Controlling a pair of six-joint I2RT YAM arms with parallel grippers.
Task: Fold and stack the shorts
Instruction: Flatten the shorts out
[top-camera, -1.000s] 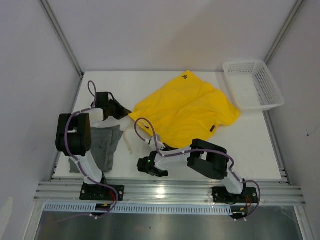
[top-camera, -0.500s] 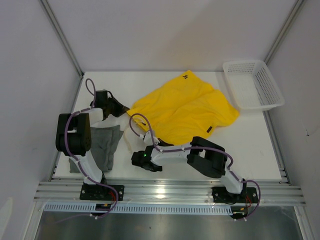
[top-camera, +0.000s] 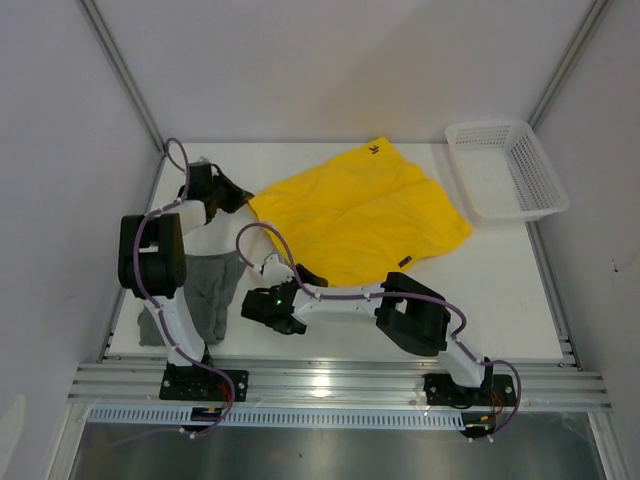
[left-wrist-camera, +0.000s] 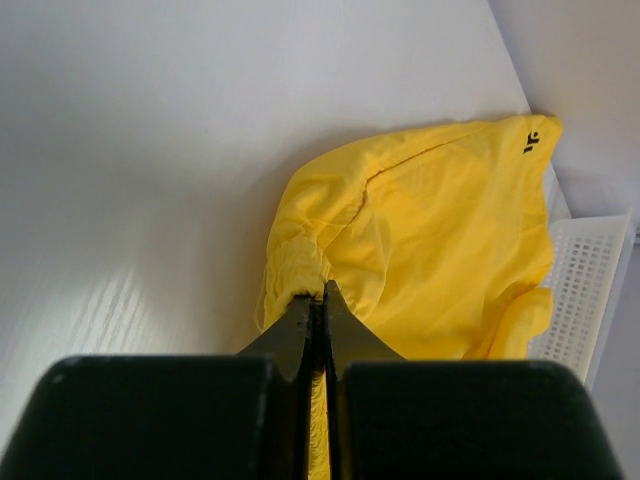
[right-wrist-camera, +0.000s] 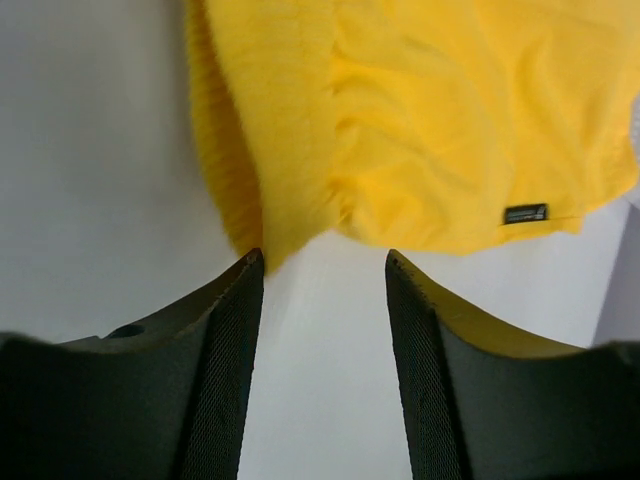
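The yellow shorts (top-camera: 360, 215) lie spread across the middle of the table, a dark tag (right-wrist-camera: 525, 213) on their near hem. My left gripper (top-camera: 235, 195) is at their back-left corner, and in the left wrist view it (left-wrist-camera: 318, 295) is shut on a bunched fold of yellow cloth (left-wrist-camera: 440, 230). My right gripper (top-camera: 295, 280) sits low by the near-left edge of the yellow shorts. In the right wrist view it (right-wrist-camera: 322, 262) is open with only bare table between its fingers, and the yellow hem (right-wrist-camera: 400, 120) lies just beyond its left fingertip. The dark grey shorts (top-camera: 210, 285) lie at the near left, partly under the left arm.
A white mesh basket (top-camera: 500, 175) stands at the back right corner and shows in the left wrist view (left-wrist-camera: 590, 280) too. Enclosure walls close in the table at the back and both sides. A metal rail runs along the near edge.
My right gripper has moved left and away from the near edge, and its jaws have opened. My left gripper has drawn the yellow shorts' corner toward the back left.
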